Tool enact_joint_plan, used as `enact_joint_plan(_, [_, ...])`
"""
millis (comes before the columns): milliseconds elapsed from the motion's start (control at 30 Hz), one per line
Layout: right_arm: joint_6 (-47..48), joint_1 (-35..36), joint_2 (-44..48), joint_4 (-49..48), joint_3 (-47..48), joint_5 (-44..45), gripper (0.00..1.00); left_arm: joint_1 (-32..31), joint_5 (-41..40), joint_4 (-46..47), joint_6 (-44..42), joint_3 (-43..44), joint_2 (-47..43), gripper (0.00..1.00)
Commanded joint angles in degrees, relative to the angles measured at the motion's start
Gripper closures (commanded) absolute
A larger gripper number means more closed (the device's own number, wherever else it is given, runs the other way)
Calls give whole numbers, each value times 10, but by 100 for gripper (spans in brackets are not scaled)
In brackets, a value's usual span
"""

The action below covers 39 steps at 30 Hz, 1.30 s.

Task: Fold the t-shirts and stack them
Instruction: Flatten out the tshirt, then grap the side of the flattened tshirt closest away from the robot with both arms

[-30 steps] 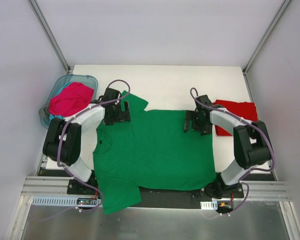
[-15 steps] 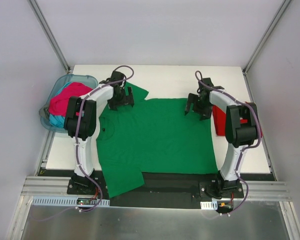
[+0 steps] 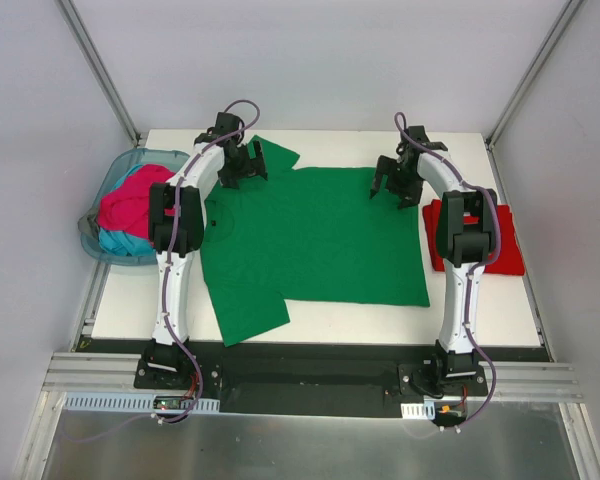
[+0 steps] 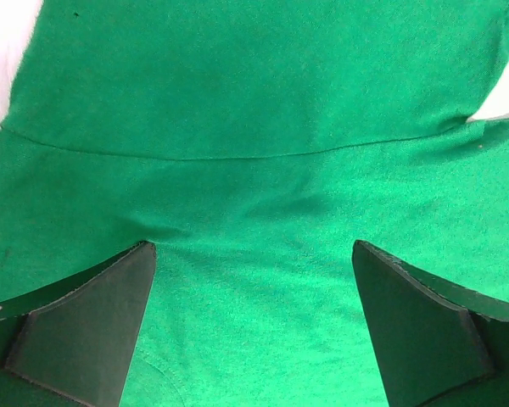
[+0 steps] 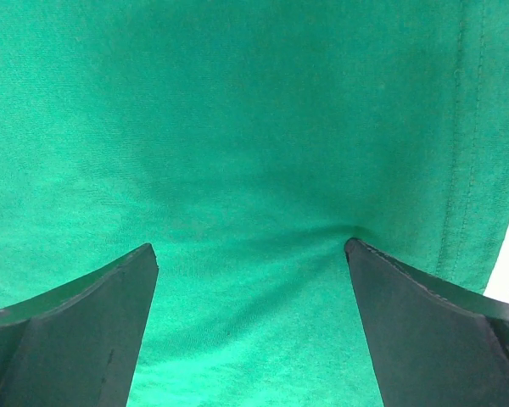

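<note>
Left gripper: fingers spread wide, nothing pinched. It sits low over the green t-shirt, at the seam where the far sleeve meets the body. The cloth puckers slightly at the fingertips, so I judge they are touching it, though the contact itself cannot be made out.

Right gripper: also spread, nothing held. It is low over the same shirt near its hem, with a faint crease running between the fingertips.

Position of things: the green t-shirt lies flat and opened out on the white desk, neck toward the left and hem toward the right. Both sleeves are out and no fold has been made in it.

Done, as far as can be seen: one red t-shirt lies folded into a flat rectangle at the right side of the desk, just beside the green hem and partly hidden under the right arm. I read it as the start of the stack.

Left to do:
- Fold the green t-shirt and put it on the red one.
- Deal with the pink t-shirt and teal t-shirt, which lie bunched in the basket at the left edge.

Judgement: roughly one shirt of four finished, and the second laid out and ready for its first fold.
</note>
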<state>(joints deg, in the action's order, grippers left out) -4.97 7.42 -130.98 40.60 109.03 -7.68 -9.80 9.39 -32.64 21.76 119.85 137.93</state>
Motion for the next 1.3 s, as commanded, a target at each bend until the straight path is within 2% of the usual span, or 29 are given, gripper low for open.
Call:
enact_joint_plan(0, [29, -6, -39, 25, 52, 2, 4, 8, 33, -22, -14, 69, 30, 1])
enact_joint_plan(133, [45, -14, -39, 33, 98, -9, 4, 12, 26, -22, -8, 94, 33, 1])
enact_joint_plan(233, [80, -13, -12, 72, 128, -14, 4, 12, 51, -23, -8, 103, 7, 1])
enact_joint_plan(300, [81, -9, 37, 73, 102, -13, 4, 12, 63, -24, -8, 94, -37, 1])
enact_joint_plan(367, [78, -3, 104, 52, 32, -4, 4, 10, 67, -26, -1, 59, -107, 1])
enact_joint_plan(467, [58, 8, 239, 13, -103, 4, 4, -2, 55, -25, 3, -72, -231, 1])
enact_joint_plan(600, [22, 22, 415, -61, -354, 12, 4, -42, -18, -19, 28, -309, -406, 1])
enact_joint_plan(733, [0, 25, 548, -97, -527, 17, 4, -132, -114, -8, 98, -559, -568, 1])
enact_joint_plan(800, [-10, 27, 610, -113, -598, 22, 4, -165, -119, -5, 136, -648, -641, 1])
enact_joint_plan(900, [-28, 26, 699, -136, -668, 22, 4, -190, -123, -5, 191, -769, -766, 1])
enact_joint_plan(1033, [-57, 27, 781, -165, -731, 11, 4, -195, -104, -6, 241, -888, -885, 1])
enact_joint_plan(1167, [-79, 28, 823, -189, -770, -22, 4, -196, -62, -11, 273, -961, -984, 2])
enact_joint_plan(1267, [-104, 30, 854, -227, -812, -22, 4, -196, -31, -15, 289, -997, -1028, 7])
